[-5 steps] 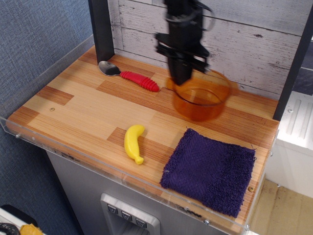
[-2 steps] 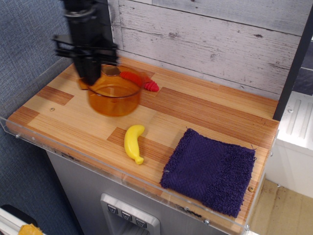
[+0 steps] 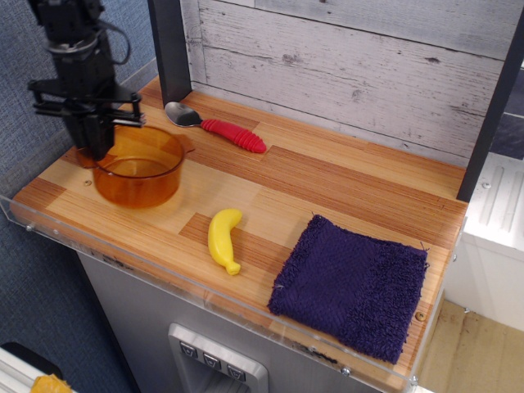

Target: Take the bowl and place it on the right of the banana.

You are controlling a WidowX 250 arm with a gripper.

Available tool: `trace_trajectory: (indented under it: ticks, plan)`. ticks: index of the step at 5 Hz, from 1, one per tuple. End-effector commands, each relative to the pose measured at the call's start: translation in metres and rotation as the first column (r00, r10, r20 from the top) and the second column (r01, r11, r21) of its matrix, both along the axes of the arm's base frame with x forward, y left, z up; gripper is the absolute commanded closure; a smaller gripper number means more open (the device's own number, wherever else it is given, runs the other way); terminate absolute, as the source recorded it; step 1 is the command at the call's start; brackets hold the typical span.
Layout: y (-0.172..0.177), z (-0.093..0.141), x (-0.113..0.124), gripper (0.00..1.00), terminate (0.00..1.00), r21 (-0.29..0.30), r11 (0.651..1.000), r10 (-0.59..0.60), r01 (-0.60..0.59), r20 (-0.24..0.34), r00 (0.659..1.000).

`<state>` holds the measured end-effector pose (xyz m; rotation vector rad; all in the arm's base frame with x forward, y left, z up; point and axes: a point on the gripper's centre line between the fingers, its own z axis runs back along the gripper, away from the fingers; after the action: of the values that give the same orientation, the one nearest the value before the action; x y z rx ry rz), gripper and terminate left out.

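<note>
Bowl [image 3: 139,173] sits at tabletop [image 3: 344,184] far-left end, end effector [image 3: 96,150] clamped on its rear-left rim, banana [image 3: 224,239] off to its right near the front edge; lower it flat before releasing, clear of the banana.

Red-handled spoon [image 3: 219,127] at back by wall — purple cloth [image 3: 352,285] front right on wood table [image 3: 344,184].

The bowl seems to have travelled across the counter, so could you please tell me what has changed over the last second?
The gripper, its jaws on the rim, carried the bowl from the back right to the counter's left end, now left of the banana. The banana, the red-handled spoon and the purple cloth stayed put.
</note>
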<state>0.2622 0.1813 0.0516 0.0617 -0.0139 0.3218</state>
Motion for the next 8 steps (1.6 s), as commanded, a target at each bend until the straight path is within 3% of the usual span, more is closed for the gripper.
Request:
trace_trajectory:
  ticks: [1,2,3,6,8]
  plan:
    - [0.0,0.003,-0.025,1.0,0.0,0.027,0.997,0.065,-0.066,0.046,0.997]
    - [0.002,-0.001,-0.028,1.0,0.0,0.055,0.992,0.109,-0.112,0.058,0.992]
    - [0.004,-0.002,-0.031,0.0,0.0,0.069,0.988,0.136,-0.141,0.078,0.988]
    - [0.004,0.027,-0.03,0.0,0.0,0.102,0.982,0.151,-0.16,0.086,0.985]
    - [-0.026,0.065,-0.026,0.0,0.0,0.154,0.985,0.056,-0.074,0.116,0.992]
